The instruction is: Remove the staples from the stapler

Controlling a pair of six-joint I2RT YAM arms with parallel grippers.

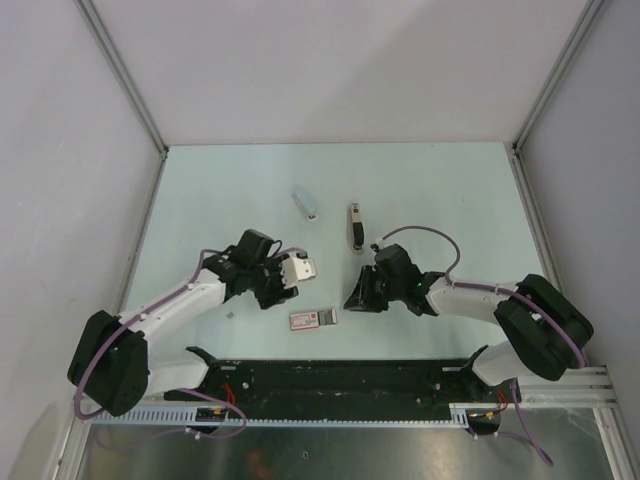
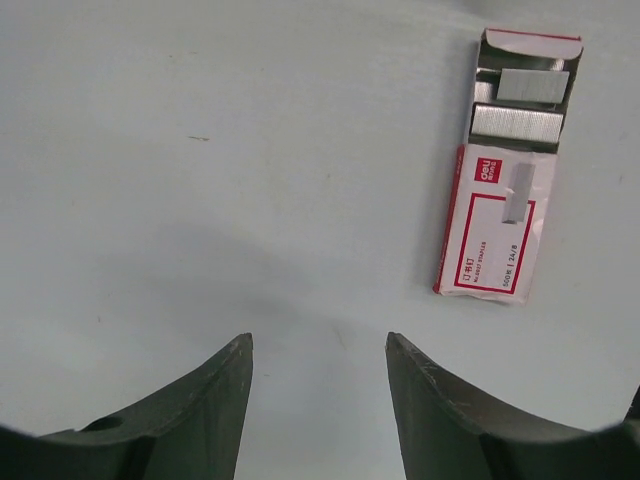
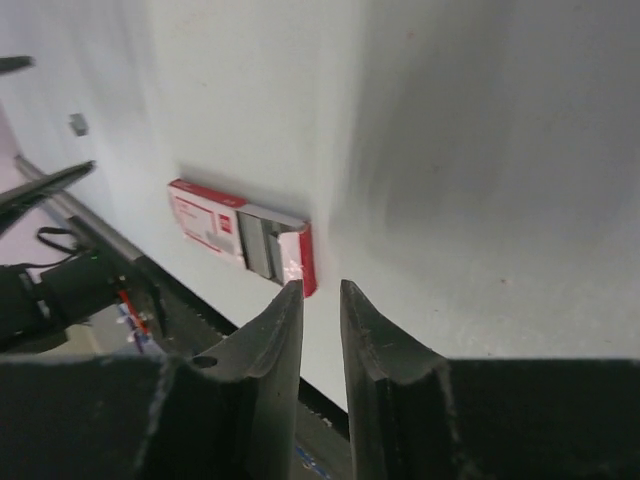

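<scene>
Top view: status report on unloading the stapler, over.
Left gripper open, right gripper barely open, both empty. Red-and-white staple box lies open between them. Bluish item and dark bar farther back, untouched; which is the stapler unclear.

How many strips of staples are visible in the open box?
2. A shorter strip lies at the open end of the box; a wider strip lies beside it, nearer the printed sleeve. More may be hidden inside the sleeve.
</scene>
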